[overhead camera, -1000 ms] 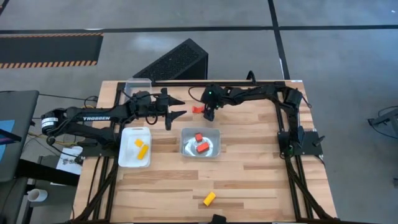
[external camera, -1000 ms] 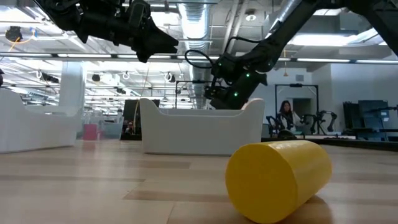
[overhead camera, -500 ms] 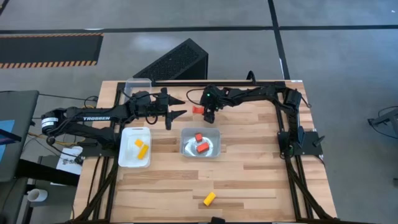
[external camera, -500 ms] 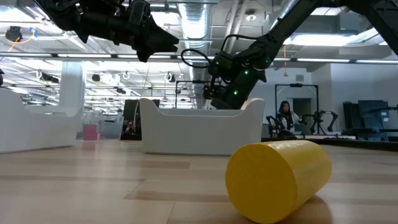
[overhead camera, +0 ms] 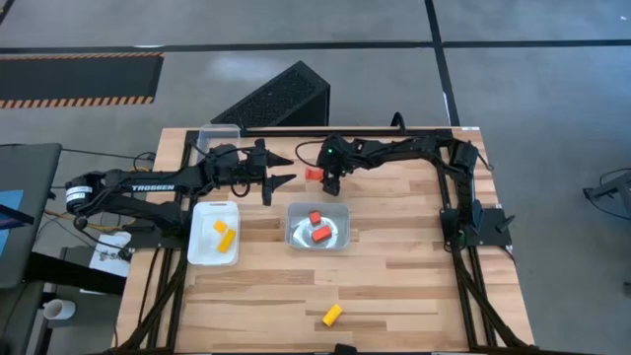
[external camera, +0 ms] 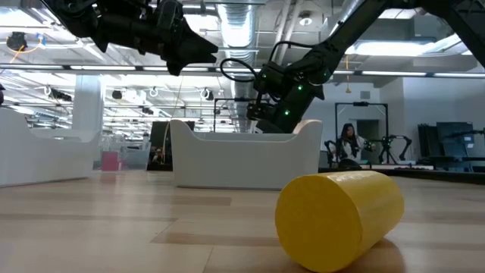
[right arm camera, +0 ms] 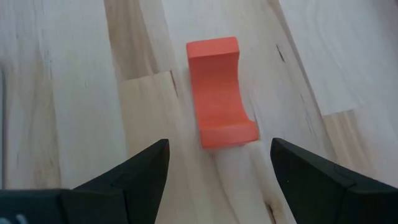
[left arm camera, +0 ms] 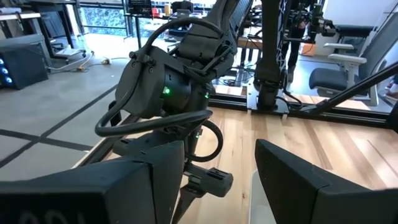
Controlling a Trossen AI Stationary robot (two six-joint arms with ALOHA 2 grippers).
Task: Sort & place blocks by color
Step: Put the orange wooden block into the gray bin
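Orange-red notched block lies on the pale wooden table behind the clear plastic tray of red pieces, just beyond the right gripper, whose jaws stand spread and empty, while the left gripper waits nearby, half parted and empty.

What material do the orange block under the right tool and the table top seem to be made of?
Orange block: probably painted wood or matte plastic; its colour is even, dull and without grain, so which one stays open. Table top: wood with a smooth, lightly sealed finish; joined light planks with grain lines and small dark flecks.
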